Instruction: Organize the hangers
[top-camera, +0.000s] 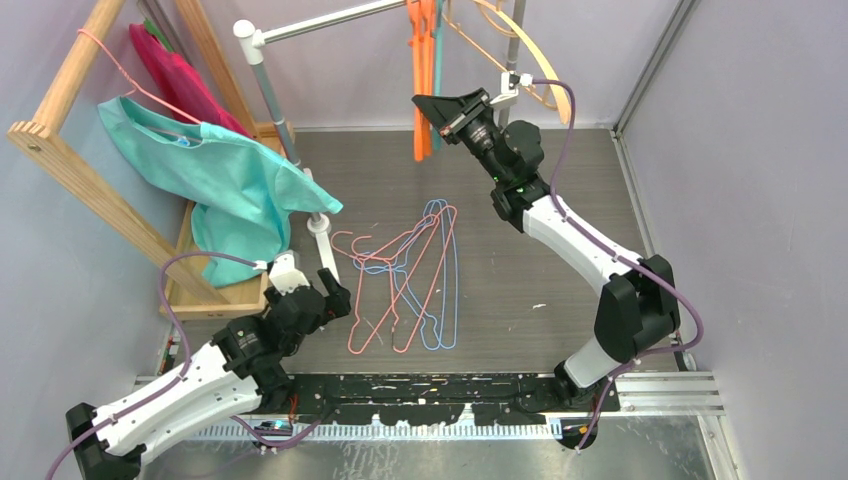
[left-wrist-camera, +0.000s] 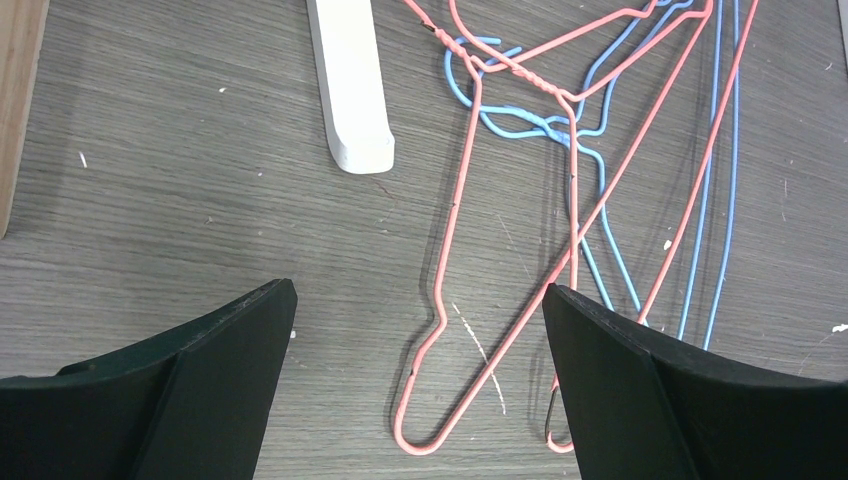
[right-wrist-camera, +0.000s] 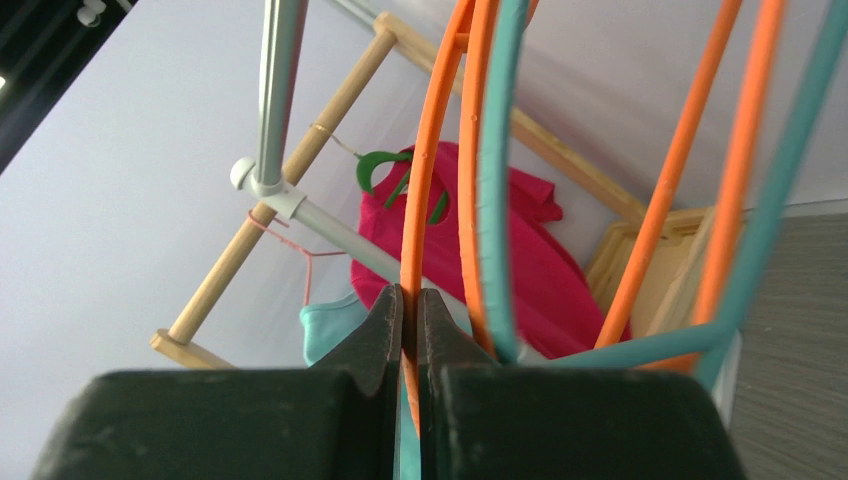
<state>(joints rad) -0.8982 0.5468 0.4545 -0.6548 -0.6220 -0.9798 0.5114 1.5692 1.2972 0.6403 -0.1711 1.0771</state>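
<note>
Hangers of pink and blue wire lie tangled mid-frame on the surface; plastic ones hang top centre. Your right tool is clamped on an orange hanger; steer it gently so neighbours don't slip off the rail. Left tool gapes above the wires; only the right wrist view proves the pinch.

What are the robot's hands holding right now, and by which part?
The right hand pinches an orange hanger by one side bar. The left hand is open, empty.
</note>
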